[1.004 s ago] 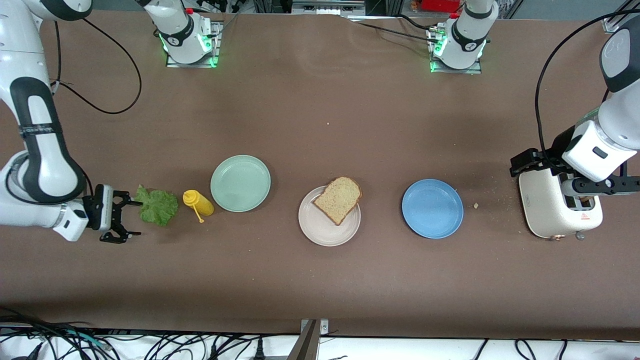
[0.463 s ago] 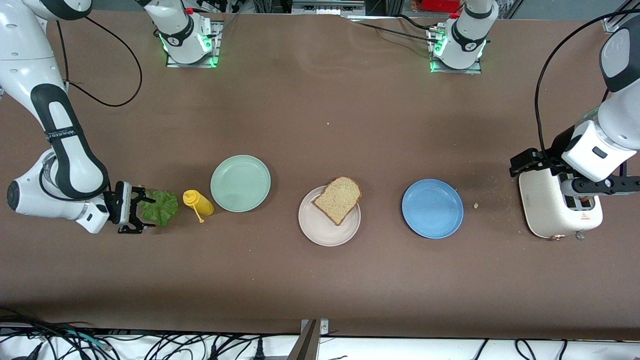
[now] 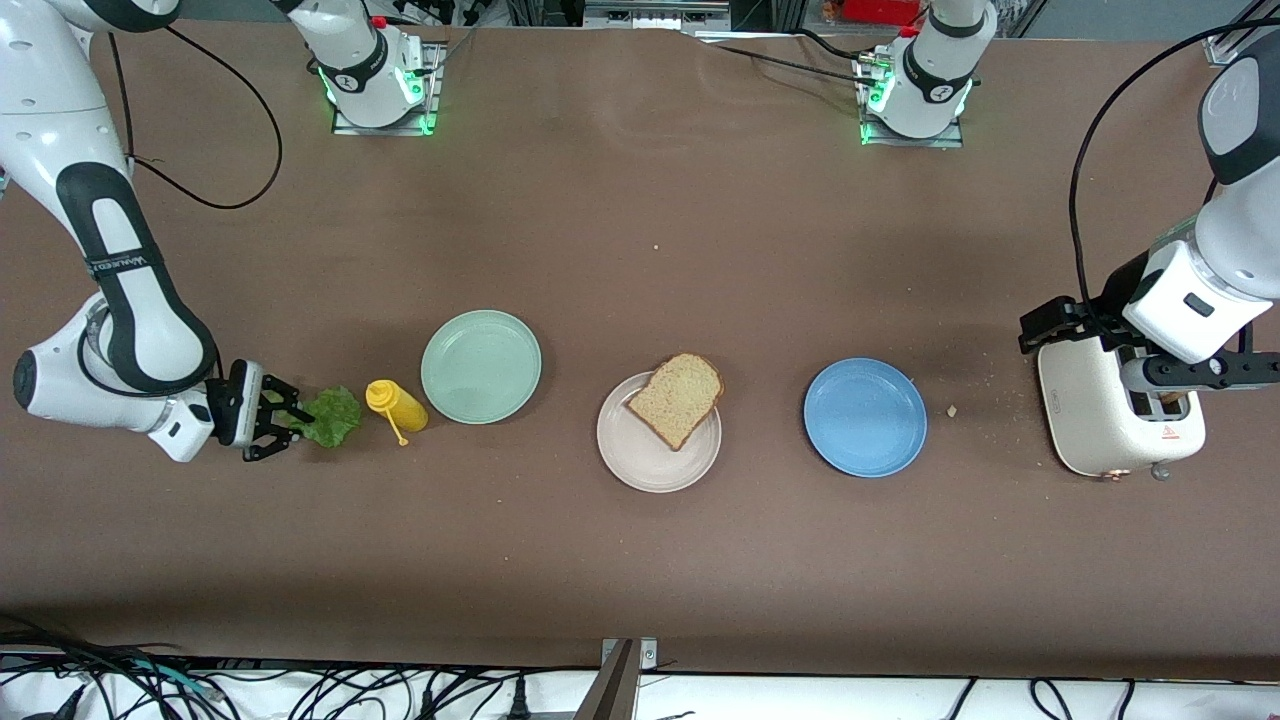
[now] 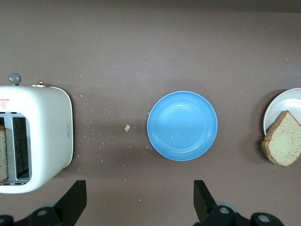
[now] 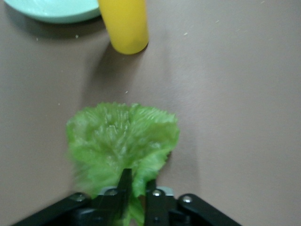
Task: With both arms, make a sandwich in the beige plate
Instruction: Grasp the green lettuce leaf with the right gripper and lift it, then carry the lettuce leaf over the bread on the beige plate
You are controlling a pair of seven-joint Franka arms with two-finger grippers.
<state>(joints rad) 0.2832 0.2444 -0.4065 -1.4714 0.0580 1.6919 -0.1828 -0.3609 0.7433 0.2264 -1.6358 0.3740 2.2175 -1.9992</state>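
You are seeing very little writing here. The white right robot arm (image 3: 105, 262) is carrying a line of small white letters on its dark grey band, but they are too small to read. The white boxy toaster (image 3: 1115, 425) is showing a small red warning triangle sticker (image 3: 1167, 433) with tiny red marks under it, and you cannot read those either.
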